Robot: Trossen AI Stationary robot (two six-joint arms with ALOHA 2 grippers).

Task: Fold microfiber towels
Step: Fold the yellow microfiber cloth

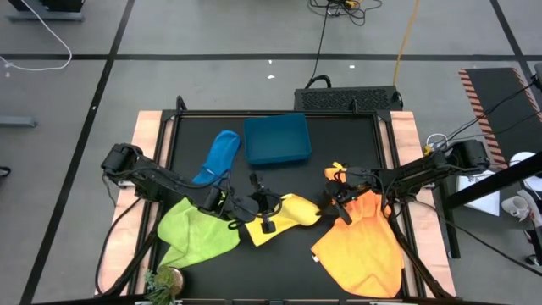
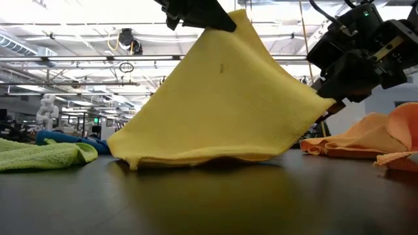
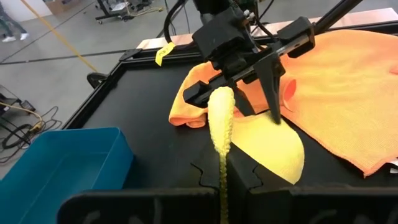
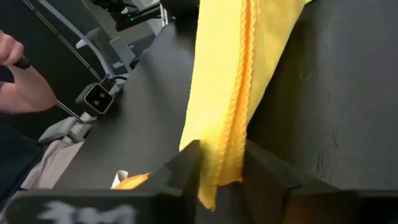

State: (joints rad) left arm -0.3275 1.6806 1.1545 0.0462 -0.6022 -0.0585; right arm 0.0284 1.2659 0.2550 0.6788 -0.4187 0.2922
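The yellow towel (image 1: 292, 213) hangs stretched above the middle of the black counter (image 1: 356, 135), its lower edge resting on the surface. The left end effector (image 1: 264, 222) is clamped tight on 1 corner, and the right end effector (image 1: 332, 206) pinches the opposite edge between its fingers (image 4: 186, 163). The lime green towel (image 1: 196, 230) lies at the left, the orange towel (image 1: 364, 241) at the right, the blue towel (image 1: 218, 156) beside the teal bin (image 1: 276, 139).

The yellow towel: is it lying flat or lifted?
Lifted: the yellow towel hangs between both grippers, only its lower edge resting on the table.
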